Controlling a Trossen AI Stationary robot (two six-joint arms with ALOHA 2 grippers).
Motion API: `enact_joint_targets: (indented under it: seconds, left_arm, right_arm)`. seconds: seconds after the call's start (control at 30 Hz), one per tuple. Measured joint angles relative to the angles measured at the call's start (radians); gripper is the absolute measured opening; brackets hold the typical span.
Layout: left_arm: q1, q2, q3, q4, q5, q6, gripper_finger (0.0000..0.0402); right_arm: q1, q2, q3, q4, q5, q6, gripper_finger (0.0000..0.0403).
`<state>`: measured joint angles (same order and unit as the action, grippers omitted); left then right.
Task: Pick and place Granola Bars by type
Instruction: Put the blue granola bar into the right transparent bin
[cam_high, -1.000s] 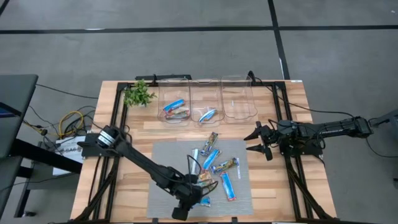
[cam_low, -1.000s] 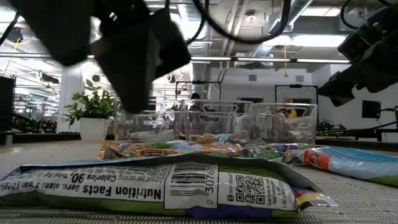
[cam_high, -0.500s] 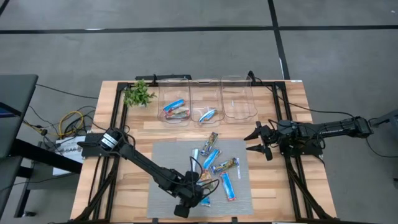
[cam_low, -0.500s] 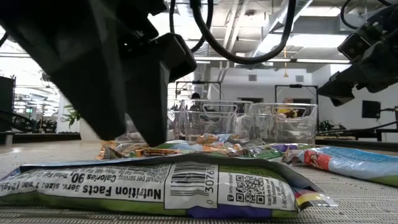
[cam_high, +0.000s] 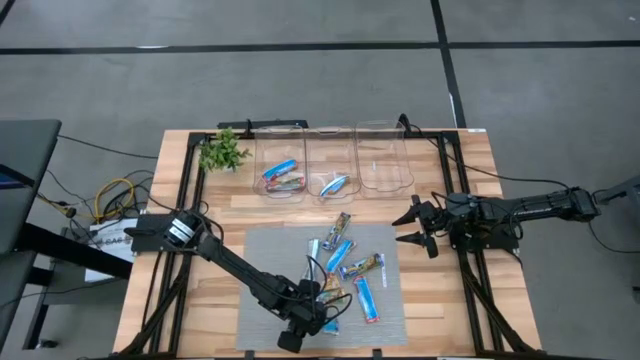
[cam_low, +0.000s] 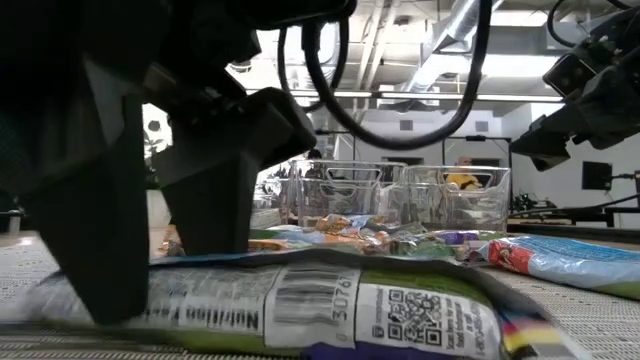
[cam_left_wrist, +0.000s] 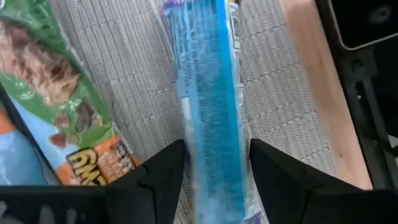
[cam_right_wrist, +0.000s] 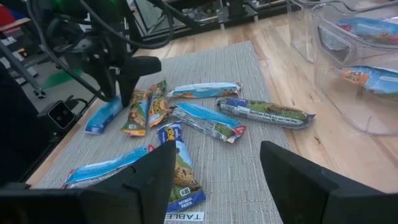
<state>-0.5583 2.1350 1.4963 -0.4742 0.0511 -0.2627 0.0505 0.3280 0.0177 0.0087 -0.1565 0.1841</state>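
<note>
Your left gripper (cam_left_wrist: 214, 180) is down on the grey mat (cam_high: 265, 250) at about 7 o'clock on the table, fingers spread either side of a blue bar (cam_left_wrist: 211, 112); it seems not yet pinched. Your right gripper (cam_high: 412, 227) waits at 3 o'clock, spread and empty, well apart from the other Granola Bars (cam_high: 350, 265).

Bright blue foil-wrapped bar (cam_left_wrist: 210, 106), green and orange multicoloured foil-wrapped bar (cam_left_wrist: 62, 106) with granola print, grey ribbed woven mat (cam_high: 268, 250), light striped wooden tabletop (cam_high: 220, 200), black two-finger left gripper (cam_left_wrist: 211, 165), clear plastic bins (cam_high: 331, 160), green leafy plant (cam_high: 223, 151)
</note>
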Motion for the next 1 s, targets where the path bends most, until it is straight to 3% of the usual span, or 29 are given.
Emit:
enact_joint_targets:
  seconds: [0.37,0.73,1.0]
  left_arm:
    - [-0.002,0.009,0.002,-0.002,-0.031,0.006,0.0174]
    - [-0.001,0.010,0.002,-0.006,-0.034,0.006,0.0095]
    - [-0.001,0.014,0.000,0.042,-0.007,-0.002,0.0083]
  right_arm:
    - [0.000,-0.001,0.000,-0.001,0.000,0.000,0.0226]
    - [0.000,-0.001,0.000,-0.001,0.000,0.000,0.0226]
    - [0.000,-0.001,0.000,-0.001,0.000,0.000,0.0226]
